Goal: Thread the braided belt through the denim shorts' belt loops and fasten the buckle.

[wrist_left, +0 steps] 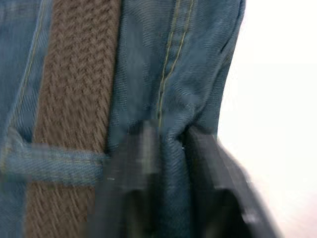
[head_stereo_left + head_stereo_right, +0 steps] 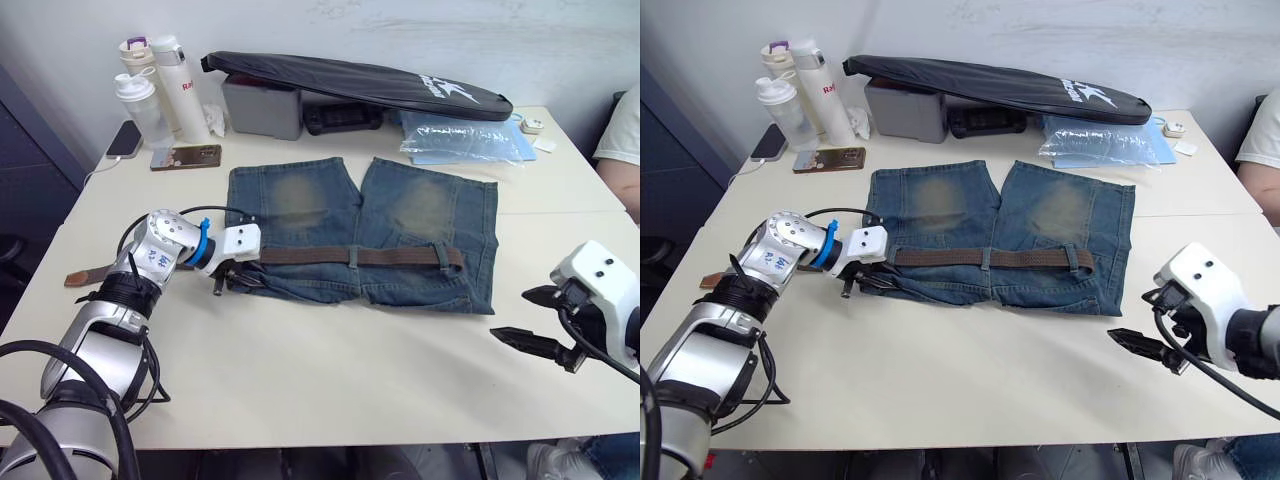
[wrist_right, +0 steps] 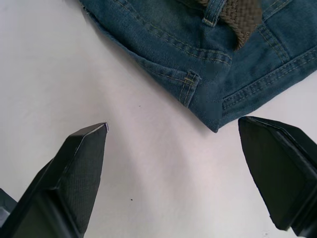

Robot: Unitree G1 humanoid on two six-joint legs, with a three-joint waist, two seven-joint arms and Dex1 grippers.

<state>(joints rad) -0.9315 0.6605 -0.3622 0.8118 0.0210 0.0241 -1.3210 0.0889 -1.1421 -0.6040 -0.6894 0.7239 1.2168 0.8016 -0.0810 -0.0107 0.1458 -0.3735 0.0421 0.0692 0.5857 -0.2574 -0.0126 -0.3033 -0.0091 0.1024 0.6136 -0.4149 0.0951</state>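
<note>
I saw the denim shorts (image 2: 370, 235) lying flat on the table (image 2: 330, 370), with the braided belt (image 2: 350, 257) run across the waistband under the belt loops (image 2: 353, 257). My left gripper (image 2: 232, 276) was pinched on a fold of denim at the waistband's left end, just beside the belt. My right gripper (image 2: 528, 322) hovered wide open and empty over bare table near the shorts' right corner.

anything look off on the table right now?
One thing: the left gripper has its jaws pinched on a fold of the denim shorts beside the braided belt, not on the belt itself. The belt's tan end trails loose past the waistband on the table. The right gripper is open, off the shorts.
</note>
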